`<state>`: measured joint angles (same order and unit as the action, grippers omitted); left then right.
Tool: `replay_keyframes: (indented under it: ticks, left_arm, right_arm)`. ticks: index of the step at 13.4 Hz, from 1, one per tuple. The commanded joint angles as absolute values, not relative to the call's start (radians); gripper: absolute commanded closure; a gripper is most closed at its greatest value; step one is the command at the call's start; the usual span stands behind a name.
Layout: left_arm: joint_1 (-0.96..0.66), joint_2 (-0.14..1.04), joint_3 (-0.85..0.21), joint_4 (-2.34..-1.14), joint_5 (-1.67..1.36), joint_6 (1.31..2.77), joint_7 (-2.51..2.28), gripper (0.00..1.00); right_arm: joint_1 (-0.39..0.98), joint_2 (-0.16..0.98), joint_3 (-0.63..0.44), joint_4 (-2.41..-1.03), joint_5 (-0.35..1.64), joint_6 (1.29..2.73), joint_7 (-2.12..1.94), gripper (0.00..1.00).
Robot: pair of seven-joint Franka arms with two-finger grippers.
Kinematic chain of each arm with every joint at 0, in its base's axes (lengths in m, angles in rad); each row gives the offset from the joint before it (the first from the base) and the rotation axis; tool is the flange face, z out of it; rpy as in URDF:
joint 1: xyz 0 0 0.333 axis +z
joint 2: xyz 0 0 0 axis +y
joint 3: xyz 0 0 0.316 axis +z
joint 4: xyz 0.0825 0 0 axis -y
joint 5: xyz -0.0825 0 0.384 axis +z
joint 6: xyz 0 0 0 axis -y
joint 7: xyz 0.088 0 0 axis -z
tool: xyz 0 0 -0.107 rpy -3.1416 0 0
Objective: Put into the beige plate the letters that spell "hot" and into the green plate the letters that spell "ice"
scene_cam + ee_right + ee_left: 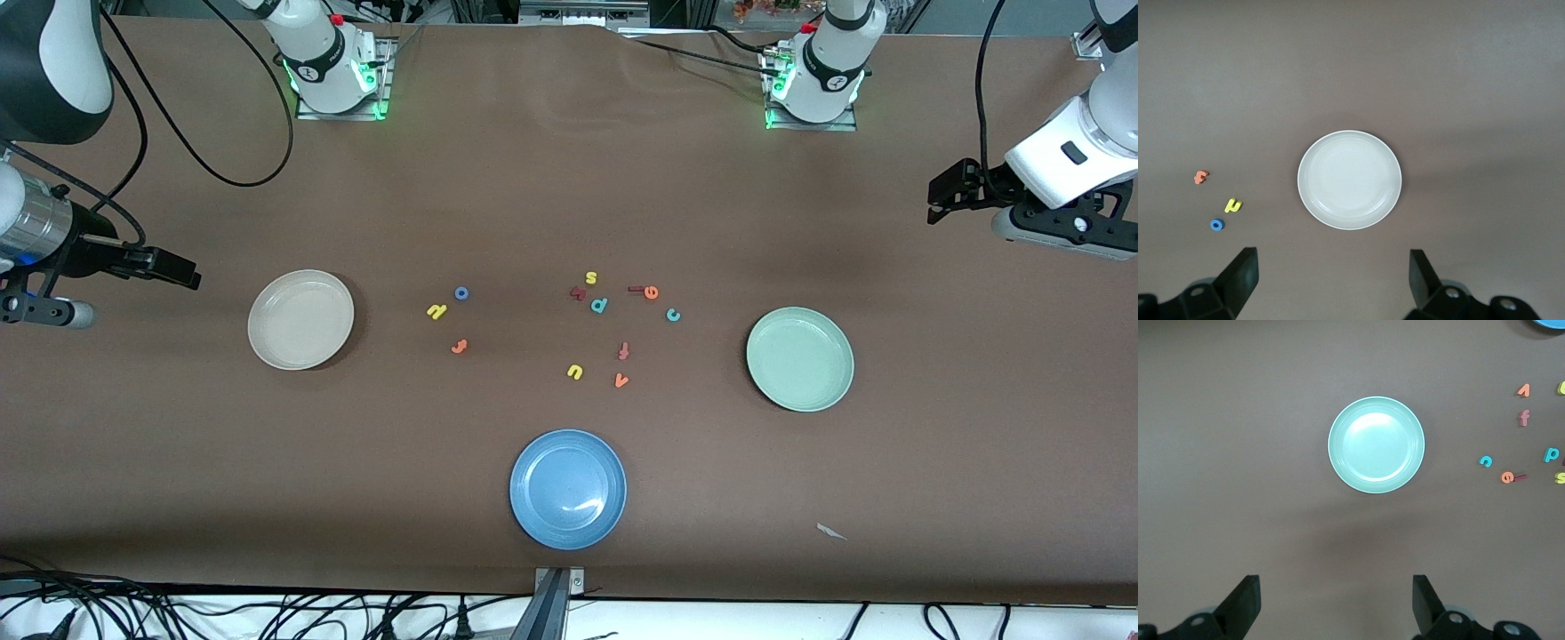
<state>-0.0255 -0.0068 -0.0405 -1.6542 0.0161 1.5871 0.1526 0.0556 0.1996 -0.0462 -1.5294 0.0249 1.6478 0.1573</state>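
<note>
Two empty plates, the beige plate (300,319) toward the right arm's end and the green plate (799,358) toward the left arm's, flank the hot letters (458,316) and ice letters (656,300) lying between them, so the wide-open right gripper (1331,280) and left gripper (1336,603), both raised at the table ends, should each descend squarely over one tiny letter

Blue plate (568,489) sat on brown surface (933,462), nearest the front camera. Distractor letters lay between plates: yellow s (591,277), dark red kinked letter (578,292), teal p (599,305), redder f (623,351), yellow u (574,372), orange v (621,380). White scrap (831,532) near front edge.
</note>
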Motion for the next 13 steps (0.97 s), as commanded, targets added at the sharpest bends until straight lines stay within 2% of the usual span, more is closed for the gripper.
replay_keyframes:
  ticks: [1, 13]
  left_arm:
    - [-0.018, -0.014, -0.040, -1.658, 0.015, 1.592, 0.178, 0.00]
    - [-0.021, -0.012, -0.040, -1.666, 0.011, 1.591, 0.184, 0.00]
  right_arm:
    - [0.060, 0.199, -0.051, -1.520, 0.025, 1.646, 0.158, 0.00]
    - [0.061, 0.199, -0.049, -1.535, 0.025, 1.637, 0.166, 0.00]
